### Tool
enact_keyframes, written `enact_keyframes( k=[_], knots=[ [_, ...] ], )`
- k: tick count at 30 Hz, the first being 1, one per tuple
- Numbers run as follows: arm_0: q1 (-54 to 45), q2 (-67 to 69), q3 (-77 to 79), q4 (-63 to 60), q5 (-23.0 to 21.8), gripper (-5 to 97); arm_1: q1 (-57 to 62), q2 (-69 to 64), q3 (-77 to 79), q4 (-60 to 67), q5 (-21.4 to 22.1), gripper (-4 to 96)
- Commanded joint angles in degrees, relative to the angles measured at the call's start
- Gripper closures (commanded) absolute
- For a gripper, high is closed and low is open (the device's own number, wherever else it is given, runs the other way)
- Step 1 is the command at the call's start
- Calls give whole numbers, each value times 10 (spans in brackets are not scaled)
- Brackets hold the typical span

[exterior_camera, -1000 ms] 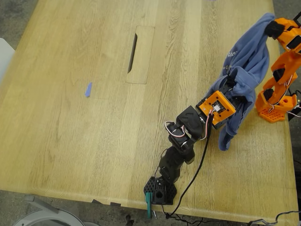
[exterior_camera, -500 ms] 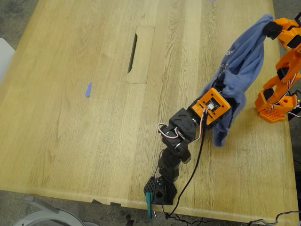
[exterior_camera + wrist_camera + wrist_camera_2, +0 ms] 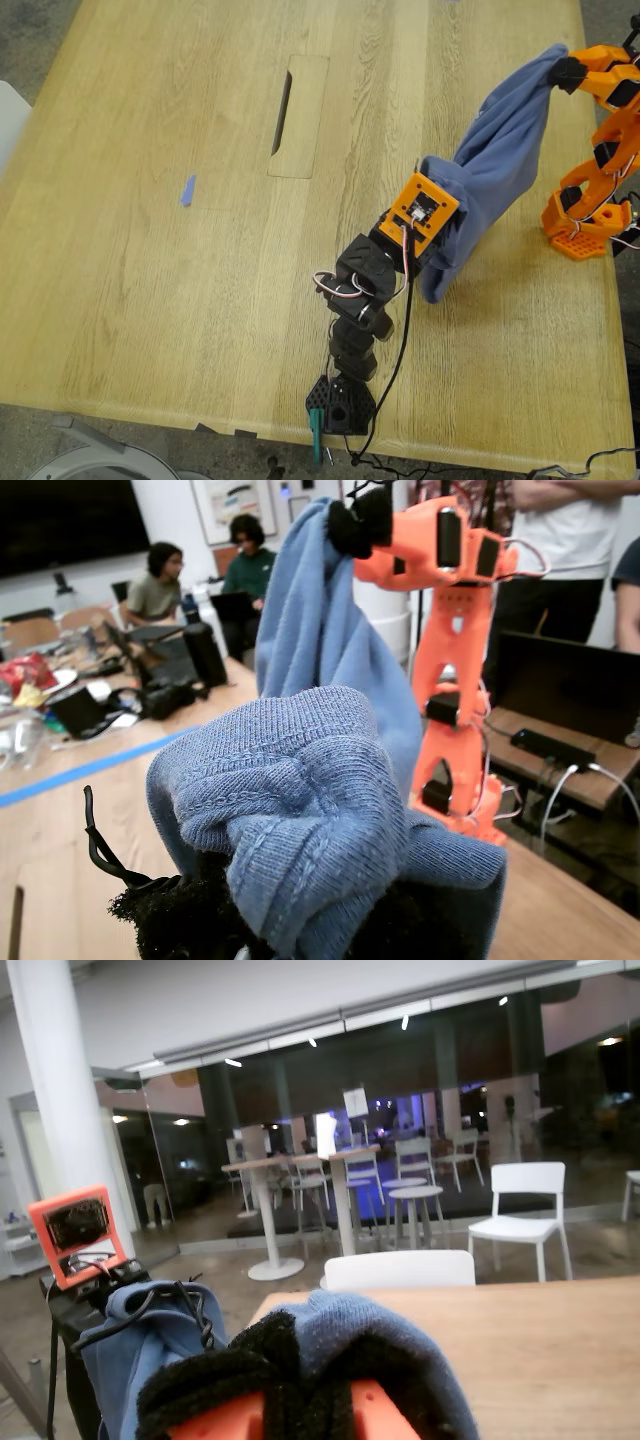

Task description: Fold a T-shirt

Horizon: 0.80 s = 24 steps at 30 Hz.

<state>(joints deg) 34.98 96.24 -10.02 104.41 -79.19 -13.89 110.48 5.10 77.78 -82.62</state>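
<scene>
I have the T-shirt (image 3: 497, 175) strung up between my two end effectors, clear of the worktop (image 3: 200, 250) along most of its length. My first end effector (image 3: 440, 215) is clamped on a thick bunch of the slate-blue cloth, and my second end effector (image 3: 562, 72) pinches a far edge of the same garment higher up. I judge the reason for this hold is to lift the shirt and stretch it out so it can be laid flat before any fold is made; it is still a rope of cloth, not a spread sheet.

From my first end effector a loose tail of fabric hangs below, and its lowest point seems close to the wood or just touching it; I cannot tell which.

The exterior view gives me the whole span: both arms, the shirt as a slanted band between them, and a tiny blue scrap (image 3: 187, 190) lying well apart from my first end effector, beyond a slot (image 3: 281, 112) in the wood.

The first wrist view shows what that one cannot: the ribbed, knotted wad (image 3: 300, 810) heaped over my jaws, hiding them, and the shirt rising to the orange arm (image 3: 450, 630) ahead. The second wrist view shows cloth (image 3: 350, 1335) wrapped over my black pads (image 3: 225, 1385), with the other arm's orange camera block (image 3: 75, 1230) beyond.
</scene>
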Motion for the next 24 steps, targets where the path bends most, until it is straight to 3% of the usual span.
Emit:
enact_keyframes(
  k=[1,14,19,24],
  knots=[
    [-23,54,15,10,-7,919,5,11,-2,-3,3,914],
    [-76,56,150,9,-22,919,16,-14,-4,40,11,914],
    [-97,146,303,9,-24,919,28,-19,-18,96,18,914],
    [-125,161,343,7,-23,919,47,-38,-33,132,20,914]
  ],
)
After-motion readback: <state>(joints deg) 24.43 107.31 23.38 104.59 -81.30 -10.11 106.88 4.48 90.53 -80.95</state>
